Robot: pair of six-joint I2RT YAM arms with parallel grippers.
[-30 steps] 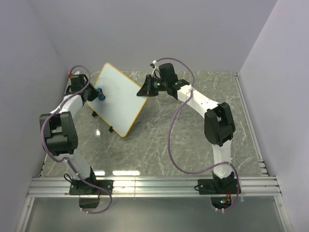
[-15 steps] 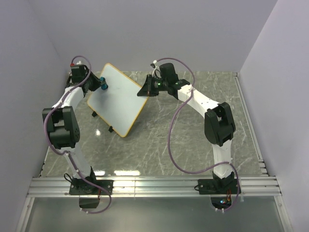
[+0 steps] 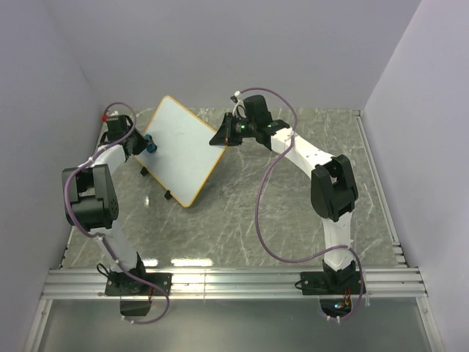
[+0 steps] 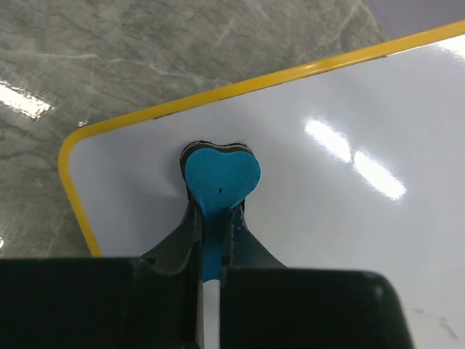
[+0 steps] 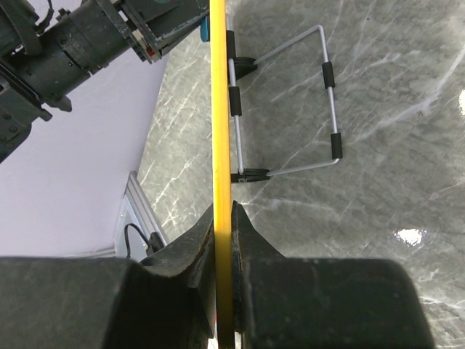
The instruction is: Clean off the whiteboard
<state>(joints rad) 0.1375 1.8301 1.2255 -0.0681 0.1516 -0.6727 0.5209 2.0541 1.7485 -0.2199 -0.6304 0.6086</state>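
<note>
Left pincer (image 4: 216, 222) is closed on a blue eraser (image 4: 220, 177); the narrow lower end of the heart-shaped pad is gripped between the two fingers. The eraser is set against the white face of the whiteboard (image 3: 183, 150), close to a rounded corner at the left centre of the left wrist view. Right pincer (image 5: 223, 218) is clamped on the yellow frame of the board, which is seen edge-on as a vertical line down the middle of the right wrist view. In the overhead view the whiteboard is located left of centre in the upper half of the frame, tilted, between the two pincers. A wire stand (image 5: 327, 94) with black sleeves is clipped to the back of the board and is seen in the upper right of the right wrist view, over the grey marbled surface (image 3: 293, 213).
</note>
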